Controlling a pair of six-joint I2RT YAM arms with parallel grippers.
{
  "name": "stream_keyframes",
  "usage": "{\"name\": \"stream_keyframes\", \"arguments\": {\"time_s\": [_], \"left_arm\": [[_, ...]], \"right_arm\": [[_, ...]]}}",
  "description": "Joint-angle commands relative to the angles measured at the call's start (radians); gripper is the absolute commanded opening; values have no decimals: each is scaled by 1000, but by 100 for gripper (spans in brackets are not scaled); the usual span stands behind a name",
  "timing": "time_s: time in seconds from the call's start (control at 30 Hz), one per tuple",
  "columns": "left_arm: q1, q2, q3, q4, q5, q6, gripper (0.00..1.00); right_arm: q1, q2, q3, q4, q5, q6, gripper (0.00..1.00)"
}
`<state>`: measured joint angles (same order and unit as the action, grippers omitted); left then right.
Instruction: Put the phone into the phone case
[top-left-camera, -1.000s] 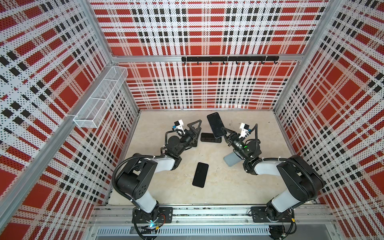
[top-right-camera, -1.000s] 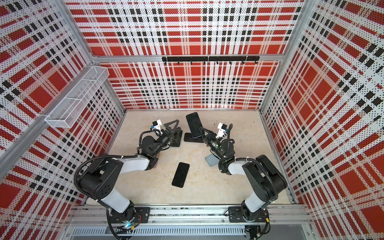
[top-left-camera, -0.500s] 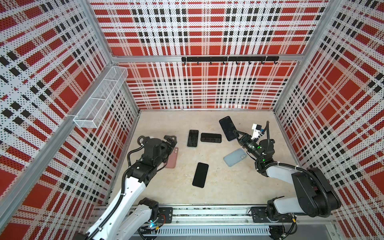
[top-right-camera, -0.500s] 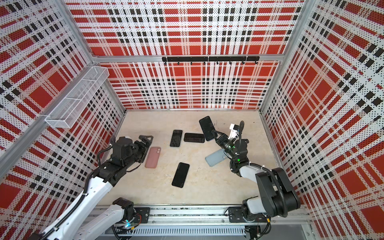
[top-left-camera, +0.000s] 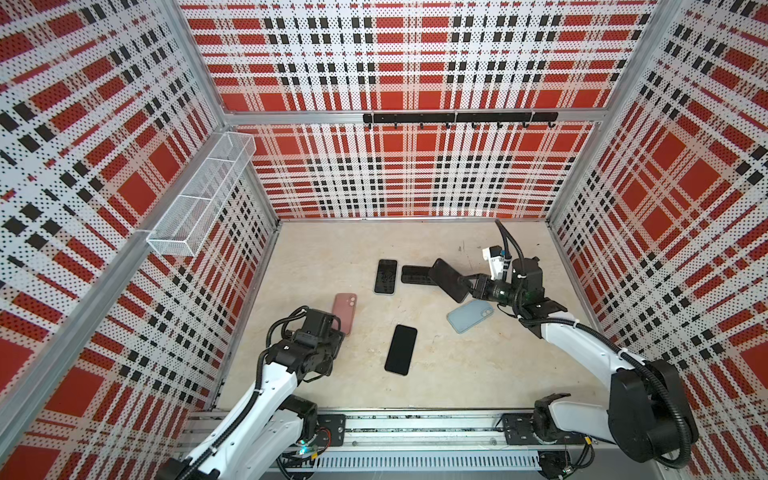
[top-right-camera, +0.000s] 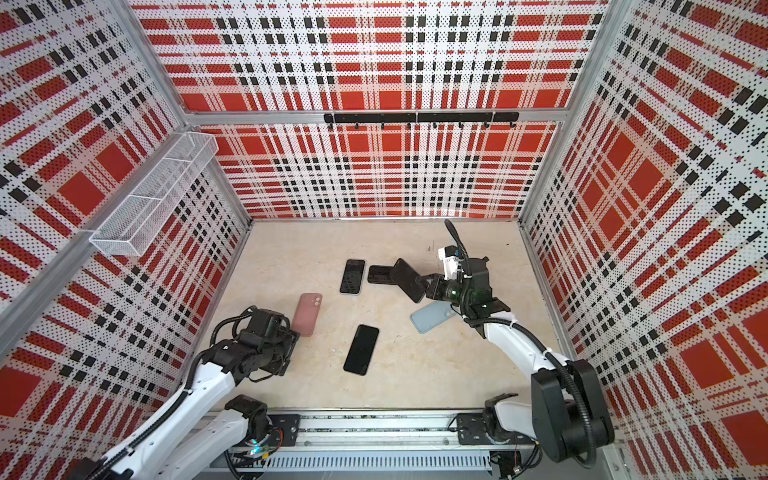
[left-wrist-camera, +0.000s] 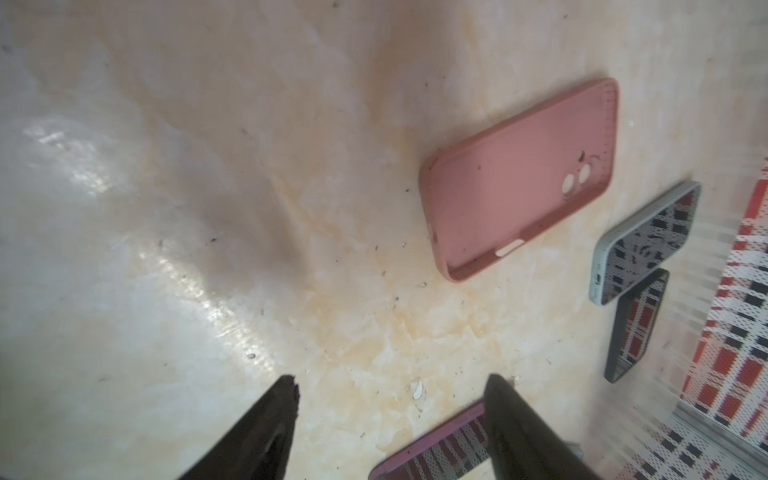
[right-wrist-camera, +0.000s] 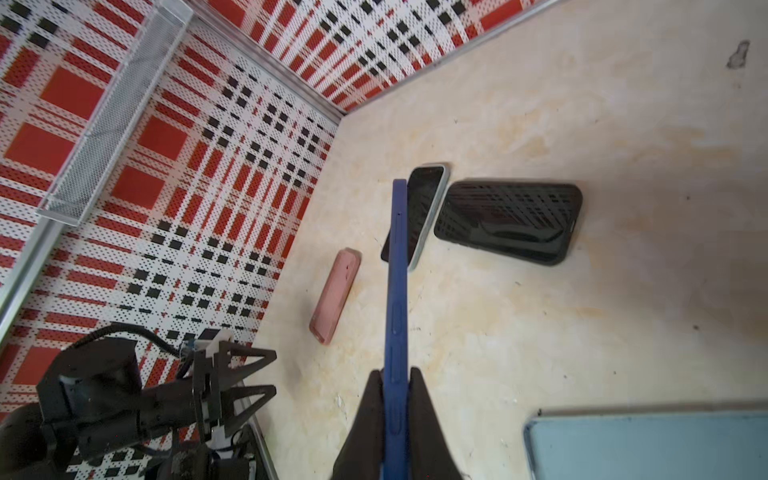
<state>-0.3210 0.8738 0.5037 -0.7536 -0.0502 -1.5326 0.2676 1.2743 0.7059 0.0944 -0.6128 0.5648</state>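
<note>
Fingers (right-wrist-camera: 428, 424) of the right gripper (right-wrist-camera: 395, 372) clench the blue phone (right-wrist-camera: 398, 270) edge-on above the table (right-wrist-camera: 582, 332). The left gripper (left-wrist-camera: 390, 386) hangs spread, empty, near the pink case (left-wrist-camera: 519, 174).

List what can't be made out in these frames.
Pink silicone phone case: near end hidden by left arm in a top view.
Pale blue phone case: cut off by right wrist view's edge.
Blue-edged phone in right gripper: edge-on in right wrist view, faces unseen there.
Purple-rimmed phone: cropped by left wrist view's edge.

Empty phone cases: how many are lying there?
2: pink case at the left, light blue case at the right, partly under the right arm. Others could hide beneath arms.
</note>
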Motion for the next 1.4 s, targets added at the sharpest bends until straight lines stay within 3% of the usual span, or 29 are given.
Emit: {"name": "stream_keyframes", "arguments": {"time_s": [0.0, 0.23, 0.6, 0.73, 0.83, 1.1, 1.37], "left_arm": [[5, 81, -7, 82, 6, -78, 71], [10, 222, 11, 221, -14, -114, 67], [83, 400, 94, 263, -31, -75, 56], [94, 478, 110, 302, -7, -60, 46], [100, 532, 124, 312, 15, -43, 30], [126, 603, 146, 312, 64, 30, 1], [170, 536, 184, 265, 46, 202, 0]], "right_arm": [[-3, -36, 10, 4, -49, -64, 0], [-1, -24, 10, 39, -76, -37, 0], [2, -21, 3, 87, -89, -9, 0], [2, -24, -4, 94, -94, 2, 0], [2, -36, -4, 84, -95, 5, 0], [2, -83, 19, 6, -73, -23, 0], [2, -101, 50, -44, -39, -44, 0]]}}
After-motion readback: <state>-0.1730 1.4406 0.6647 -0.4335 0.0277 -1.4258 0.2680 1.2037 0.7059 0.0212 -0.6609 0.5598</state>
